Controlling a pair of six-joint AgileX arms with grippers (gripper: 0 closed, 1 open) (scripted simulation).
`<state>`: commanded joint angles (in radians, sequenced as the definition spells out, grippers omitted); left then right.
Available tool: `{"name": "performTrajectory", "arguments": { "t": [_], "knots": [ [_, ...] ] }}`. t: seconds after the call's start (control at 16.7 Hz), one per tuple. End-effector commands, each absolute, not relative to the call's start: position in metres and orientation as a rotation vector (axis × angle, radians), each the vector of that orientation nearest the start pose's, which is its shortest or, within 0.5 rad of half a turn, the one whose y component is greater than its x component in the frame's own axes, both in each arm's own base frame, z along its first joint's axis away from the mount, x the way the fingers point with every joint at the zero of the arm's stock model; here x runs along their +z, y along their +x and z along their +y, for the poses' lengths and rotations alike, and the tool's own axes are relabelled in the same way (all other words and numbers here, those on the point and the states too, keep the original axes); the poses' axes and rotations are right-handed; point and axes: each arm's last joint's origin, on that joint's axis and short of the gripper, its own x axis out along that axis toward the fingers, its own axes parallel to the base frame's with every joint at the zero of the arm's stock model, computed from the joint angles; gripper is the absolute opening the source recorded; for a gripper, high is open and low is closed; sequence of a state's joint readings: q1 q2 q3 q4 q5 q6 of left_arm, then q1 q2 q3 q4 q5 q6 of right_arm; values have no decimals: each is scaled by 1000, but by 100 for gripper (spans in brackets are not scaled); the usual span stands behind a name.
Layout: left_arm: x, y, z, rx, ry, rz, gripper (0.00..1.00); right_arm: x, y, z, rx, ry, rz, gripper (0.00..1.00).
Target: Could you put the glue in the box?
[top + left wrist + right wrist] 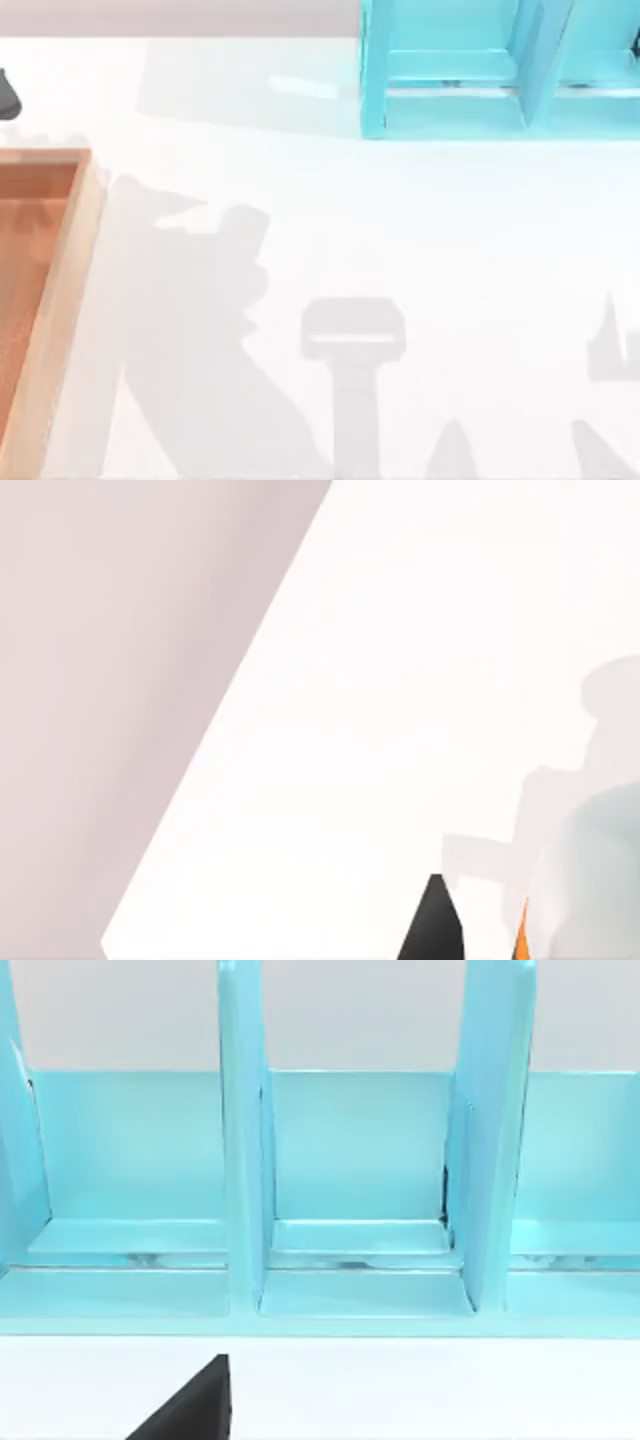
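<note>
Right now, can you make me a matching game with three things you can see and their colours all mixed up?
Things:
1. box
2. shelf unit
3. table

Colours:
A. white
B. cyan blue
C. light tan walls with an orange-brown floor

Right pairs: 1-C, 2-B, 3-A.
</note>
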<state>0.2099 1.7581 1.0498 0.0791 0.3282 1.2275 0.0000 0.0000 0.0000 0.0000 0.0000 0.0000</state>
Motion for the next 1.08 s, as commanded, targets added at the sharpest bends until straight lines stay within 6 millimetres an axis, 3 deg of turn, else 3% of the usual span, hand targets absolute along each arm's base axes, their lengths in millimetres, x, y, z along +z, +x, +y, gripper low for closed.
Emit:
{"name": "performTrajectory", "arguments": {
  "t": [0.24, 0.42, 0.78, 1.08],
  "knots": [
    [190, 343, 142, -687, 1069, 451, 0, 160, 106, -1, 0, 0, 0, 100],
    [176, 309, 178, -852, 946, 408, 0, 160, 106, -1, 0, 0, 0, 100],
    [154, 238, 220, -895, 510, 260, 0, 160, 106, -1, 0, 0, 0, 100],
    [137, 204, 227, -813, 200, 209, 0, 160, 106, -1, 0, 0, 0, 100]
  ]
}}
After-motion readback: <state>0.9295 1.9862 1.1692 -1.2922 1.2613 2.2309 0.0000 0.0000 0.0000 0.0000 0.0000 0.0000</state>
